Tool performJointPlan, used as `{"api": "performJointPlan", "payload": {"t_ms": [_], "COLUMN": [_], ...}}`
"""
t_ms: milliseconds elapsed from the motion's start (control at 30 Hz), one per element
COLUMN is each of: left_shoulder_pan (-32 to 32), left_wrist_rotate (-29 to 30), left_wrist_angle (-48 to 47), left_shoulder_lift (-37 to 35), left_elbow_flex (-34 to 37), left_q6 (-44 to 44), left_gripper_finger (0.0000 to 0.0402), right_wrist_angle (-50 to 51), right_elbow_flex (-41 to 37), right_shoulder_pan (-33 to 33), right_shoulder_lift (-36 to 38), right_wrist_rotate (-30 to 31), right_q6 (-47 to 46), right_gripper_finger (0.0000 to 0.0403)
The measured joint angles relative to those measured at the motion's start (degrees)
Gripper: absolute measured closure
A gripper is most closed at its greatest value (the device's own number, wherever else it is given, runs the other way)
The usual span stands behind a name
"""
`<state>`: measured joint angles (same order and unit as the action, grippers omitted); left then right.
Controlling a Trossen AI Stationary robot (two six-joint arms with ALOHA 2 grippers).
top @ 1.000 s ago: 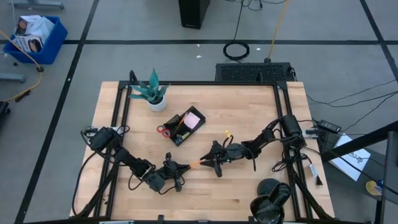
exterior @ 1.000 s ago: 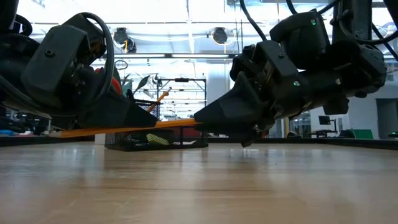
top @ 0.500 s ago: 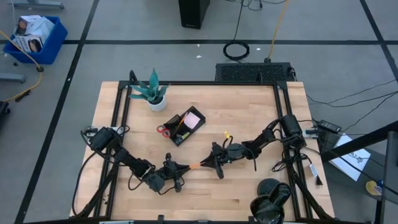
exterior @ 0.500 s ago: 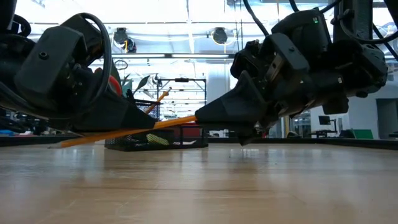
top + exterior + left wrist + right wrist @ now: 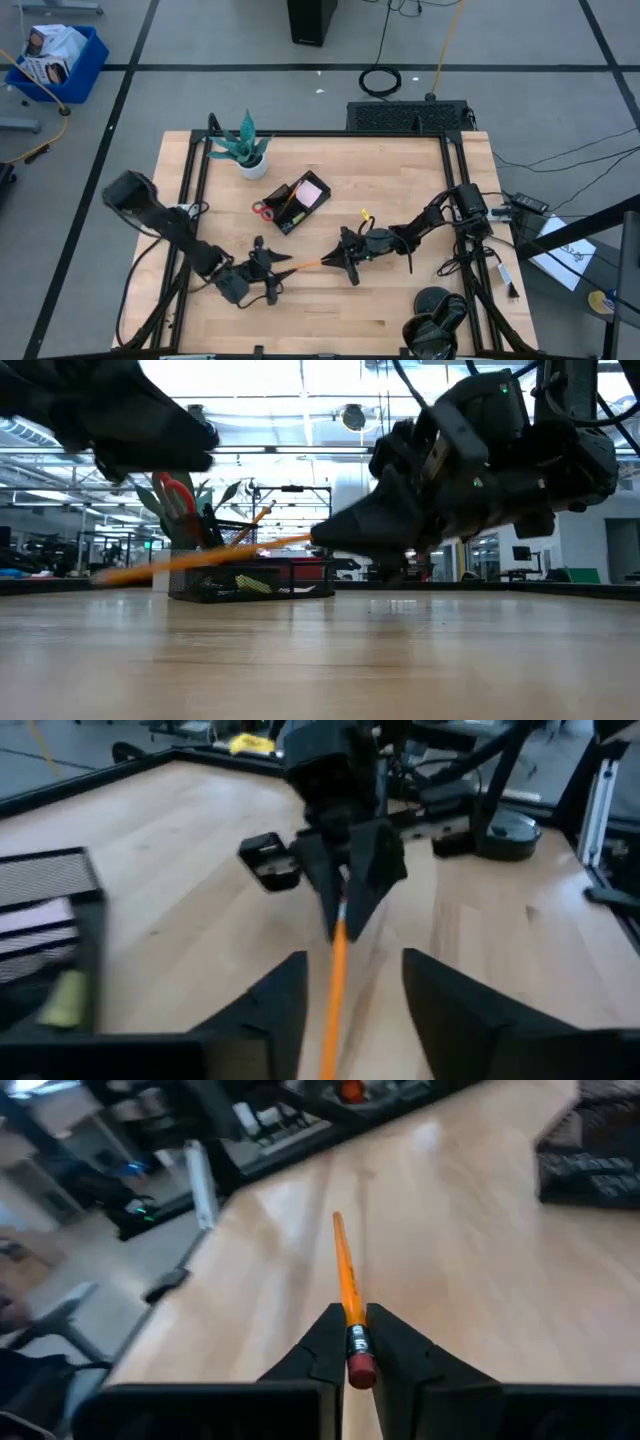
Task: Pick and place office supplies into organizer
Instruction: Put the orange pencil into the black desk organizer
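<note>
— Starting at the near edge of the counter [image 5: 400,300]: who has the orange pencil [image 5: 305,264]?

— The right gripper [image 5: 349,1316]. Its jaws are pressed onto the shaft just ahead of the eraser [image 5: 359,1370], so nearly the whole length sticks out in front of it. In the overhead view it sits at about five o'clock from the counter's middle, with the pencil reaching toward eight o'clock.

— And the left gripper [image 5: 350,970]?

— Spread wide. Its fingers [image 5: 275,1005] are raised well above the shaft and hold nothing. It sits at about eight o'clock, just beyond the pencil's free end.

— Why grip so far back?

— My guess is that an end grip lets the point go into a compartment first. From table height the pencil hangs clear of the wood, with the free end lower.

— Where does it go?

— Into the organizer [image 5: 283,222], farther back at about eleven o'clock from the right gripper. It already holds the pink sticky-note pad [image 5: 311,190] in its far end and another pencil [image 5: 255,518] leaning upright. The red-handled scissors [image 5: 263,210] are at its nine-o'clock side; I cannot tell whether they sit inside it or against it.

— Anything beyond that?

— A potted plant [image 5: 245,150] stands near the far corner at ten o'clock, clear of the likely path. A small yellow bit [image 5: 365,213] also sits on the right gripper's own cable.
</note>
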<state>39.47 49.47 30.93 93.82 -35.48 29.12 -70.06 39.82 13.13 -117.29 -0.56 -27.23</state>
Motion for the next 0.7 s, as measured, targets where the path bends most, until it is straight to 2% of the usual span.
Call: {"api": "performJointPlan", "payload": {"t_ms": [167,367,467,600,700], "left_shoulder_pan": [2.28,4.89,5.3,5.79,6.04], "left_wrist_rotate": [1.28,5.9,5.98,6.01,2.13], "left_wrist_angle": [-16.51,-27.7,-33.42,-38.46,-37.53], "left_shoulder_lift": [-11.49,-21.9,-27.68,-35.12,-39.7], "left_elbow_flex": [0.01,0.04,0.04,0.05,1.28], "left_q6": [3.09,2.23,0.44,0.62,-5.14], "left_gripper_finger": [0.0183,0.0154,0.0148,0.0147,0.0146], "right_wrist_angle": [-0.37,4.01,11.29,25.81,35.06], "right_elbow_flex": [-0.01,0.05,0.28,2.83,6.2], "right_shoulder_pan": [-0.04,-0.92,-1.92,-2.8,-3.41], "right_shoulder_lift": [4.0,13.11,20.02,28.8,32.91], "right_wrist_rotate": [-1.03,-0.61,2.27,6.9,10.74], "right_q6": [1.82,7.45,10.45,15.57,18.23], "right_gripper_finger": [0.0383,0.0384,0.0384,0.0384,0.0384]}}
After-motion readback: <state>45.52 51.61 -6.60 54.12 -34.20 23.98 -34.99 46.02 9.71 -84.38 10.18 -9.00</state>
